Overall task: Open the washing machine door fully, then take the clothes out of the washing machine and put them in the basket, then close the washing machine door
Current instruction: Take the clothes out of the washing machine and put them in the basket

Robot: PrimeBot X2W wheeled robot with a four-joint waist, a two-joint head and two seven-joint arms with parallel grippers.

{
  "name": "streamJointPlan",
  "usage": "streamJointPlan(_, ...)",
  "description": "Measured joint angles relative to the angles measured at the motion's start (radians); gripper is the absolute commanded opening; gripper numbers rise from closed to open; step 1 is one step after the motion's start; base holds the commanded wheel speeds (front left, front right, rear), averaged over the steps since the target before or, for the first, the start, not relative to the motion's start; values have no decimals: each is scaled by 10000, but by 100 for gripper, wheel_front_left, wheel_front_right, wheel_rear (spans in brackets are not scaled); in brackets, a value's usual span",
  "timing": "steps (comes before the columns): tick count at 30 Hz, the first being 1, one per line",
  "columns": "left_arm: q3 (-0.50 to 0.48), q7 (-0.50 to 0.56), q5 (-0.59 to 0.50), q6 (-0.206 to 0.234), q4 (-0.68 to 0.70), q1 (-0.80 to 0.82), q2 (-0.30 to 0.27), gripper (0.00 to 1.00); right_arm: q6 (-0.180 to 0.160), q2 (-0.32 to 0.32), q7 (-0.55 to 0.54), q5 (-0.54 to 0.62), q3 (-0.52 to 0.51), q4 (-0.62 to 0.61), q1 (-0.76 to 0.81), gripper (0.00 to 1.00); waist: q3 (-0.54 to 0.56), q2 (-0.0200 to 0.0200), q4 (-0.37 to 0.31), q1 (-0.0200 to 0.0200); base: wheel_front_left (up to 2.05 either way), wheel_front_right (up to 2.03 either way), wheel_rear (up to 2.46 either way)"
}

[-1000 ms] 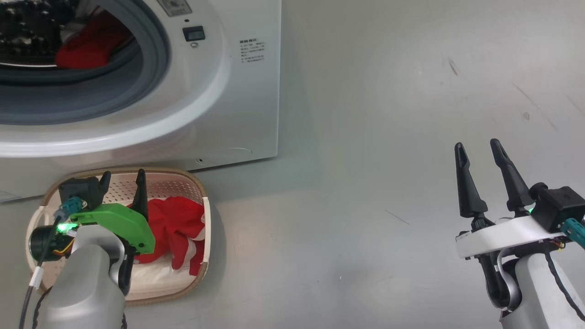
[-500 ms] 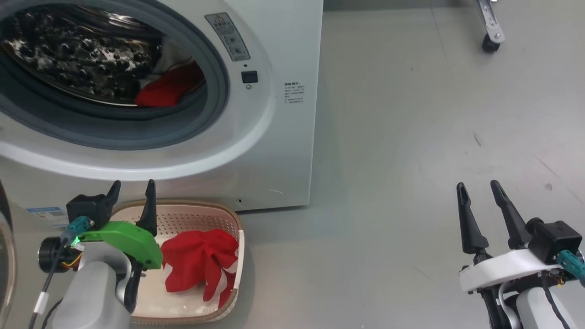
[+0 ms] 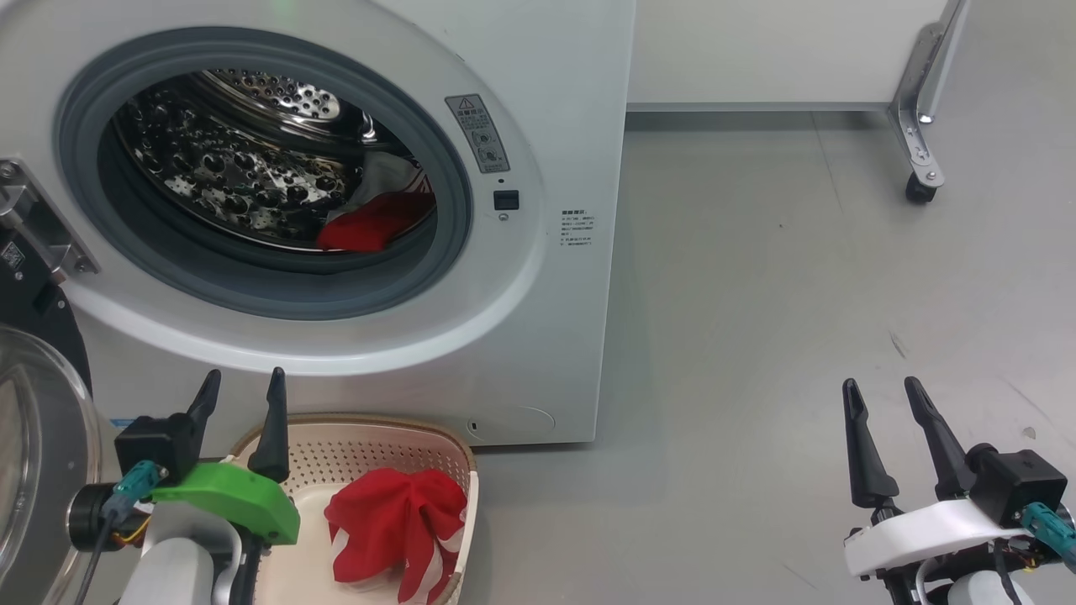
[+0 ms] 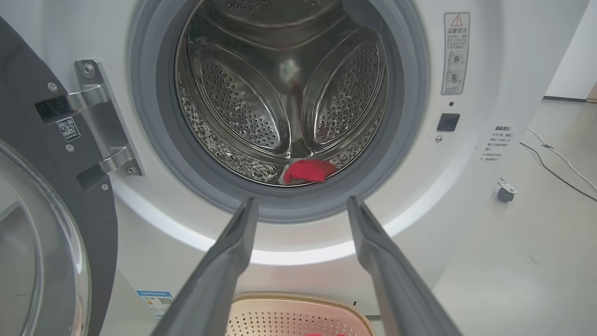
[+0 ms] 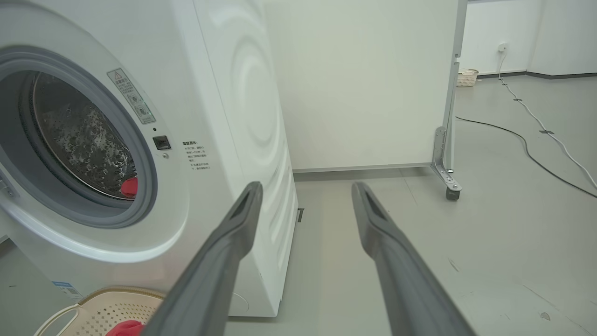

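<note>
Currently the washing machine door (image 3: 38,437) hangs wide open at the left of the washing machine (image 3: 555,109). The clothes (image 3: 395,521) are split: one red piece in the basket (image 3: 382,424) at the machine's foot, one low in the drum (image 3: 252,168). Left gripper (image 3: 241,382) hovers at the basket's left end and right gripper (image 3: 881,388) is well off to the right over the floor (image 3: 756,336), both spread wide and empty.

Head looks down; wrists low, level; all share washing machine (image 3: 572,336).
</note>
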State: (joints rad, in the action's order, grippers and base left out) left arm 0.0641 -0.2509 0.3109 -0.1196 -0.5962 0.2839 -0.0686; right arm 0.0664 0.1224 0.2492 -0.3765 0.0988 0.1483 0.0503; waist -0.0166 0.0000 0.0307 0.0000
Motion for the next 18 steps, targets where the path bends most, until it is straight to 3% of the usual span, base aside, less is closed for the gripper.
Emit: streamJointPlan(18,-77,-10,-238,2,1684,-1400,146,100,-71,2,-2,0,63,-343,280,100,209,0,-43,0,0,0,0)
